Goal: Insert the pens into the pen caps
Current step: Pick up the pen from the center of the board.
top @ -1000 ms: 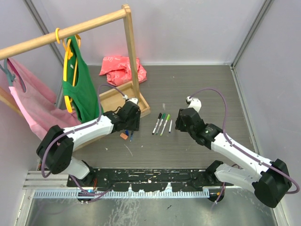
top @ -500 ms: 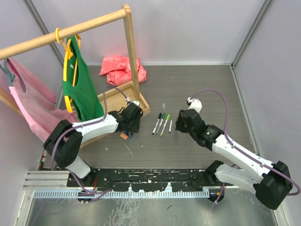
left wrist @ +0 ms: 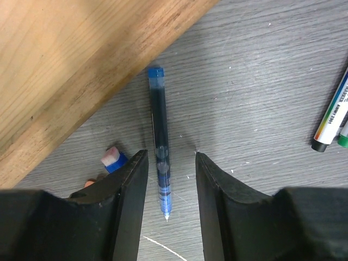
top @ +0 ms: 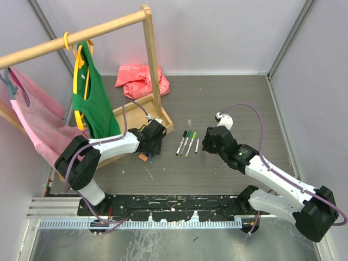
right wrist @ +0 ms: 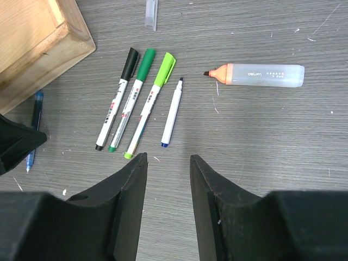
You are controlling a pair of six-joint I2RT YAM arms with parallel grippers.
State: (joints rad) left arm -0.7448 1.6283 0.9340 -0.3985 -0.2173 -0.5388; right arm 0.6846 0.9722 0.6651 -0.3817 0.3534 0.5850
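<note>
Left gripper straddles the blue pen with its jaws part-open, one finger on each side of the barrel and a sliver of table showing between each finger and the pen, so nothing is held yet. The pen lies flat and uncapped, its fine tip pointing back toward the wrist and its blunt blue end just beside the slanted edge of the wooden base. The fingers run along the barrel's sides, which looks meant to pinch it across its width near the tip end. Just left of the fingers lies a small blue cap with a pale end, probably the thin white pen's partner. Further out, the right gripper hovers over the bare table with its jaws apart and nothing between them, apparently waiting. Ahead of it lie three capped pens side by side, black, green and light green, which look finished. Next to them lies a thin white pen with its tip bare. An uncapped orange highlighter sits well to their right, and a clear cap lies beyond the row.
</note>
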